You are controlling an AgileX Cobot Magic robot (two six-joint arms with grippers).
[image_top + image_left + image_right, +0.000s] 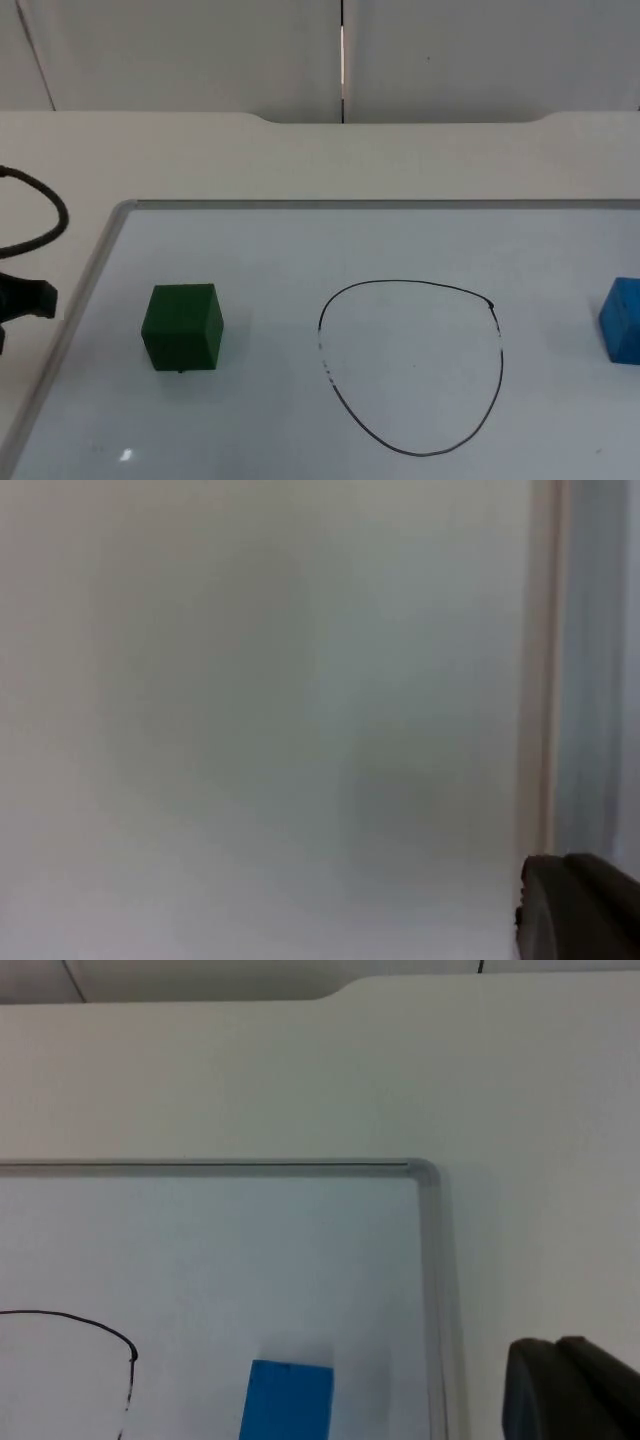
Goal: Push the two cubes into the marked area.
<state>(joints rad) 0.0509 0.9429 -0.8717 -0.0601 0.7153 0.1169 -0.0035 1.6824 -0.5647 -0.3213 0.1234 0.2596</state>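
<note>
Green cube [182, 327] and blue cube [622, 320] sitting outside marked area [411, 366]. Left gripper [18, 300] waiting off whiteboard [300, 240]; fingers shut. Pushing seemingly not yet begun; next calling for inward shove.

The top view's right edge is cutting off the blue cube [622, 320]. The right wrist view's edge is cropping its near part and the drawn outline [90, 1335].
</note>
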